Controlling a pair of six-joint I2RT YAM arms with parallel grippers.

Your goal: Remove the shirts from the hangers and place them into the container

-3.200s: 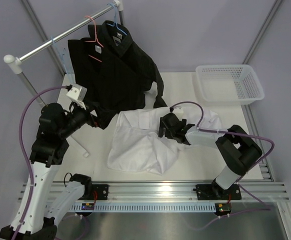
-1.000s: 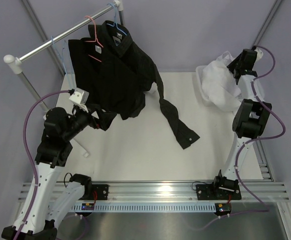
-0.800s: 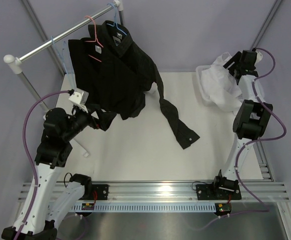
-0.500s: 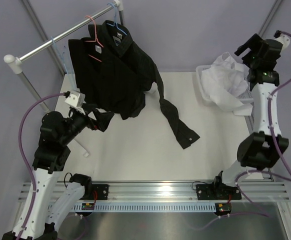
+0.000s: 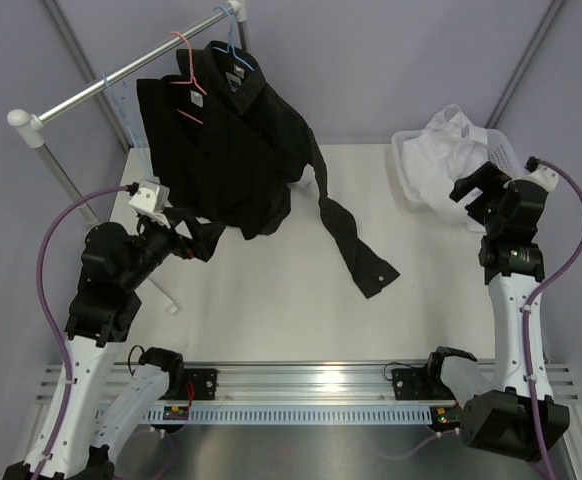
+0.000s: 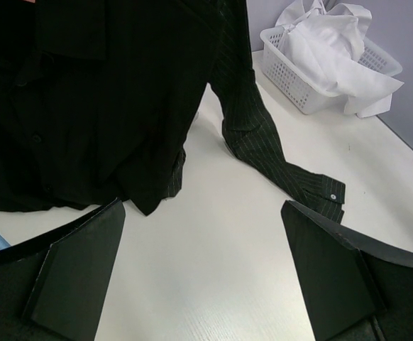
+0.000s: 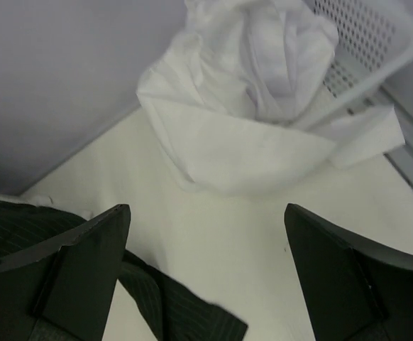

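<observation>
The white shirt is seen heaped in the basket at the far right corner of the table. Part of it is spilled over the basket's rim onto the tabletop. The right gripper is held just in front of the basket, its jaws spread wide with nothing between them, and the white shirt is not touched by it.

Two black shirts are hung from the silver rail at the far left, overlapped so that they are hard to tell apart. One appears to be carried on a pink hanger and the other on a blue hanger. A second blue hanger is seen further left on the rail, seemingly bare. A pinstriped sleeve is trailed from the black shirts down onto the middle of the table, with its buttoned cuff laid flat on the surface.

The left gripper is pointed at the lower hem of the black shirts and held close to it, the jaws wide apart and empty. Whether the cloth is brushed by a finger cannot be told from the overhead view.
</observation>
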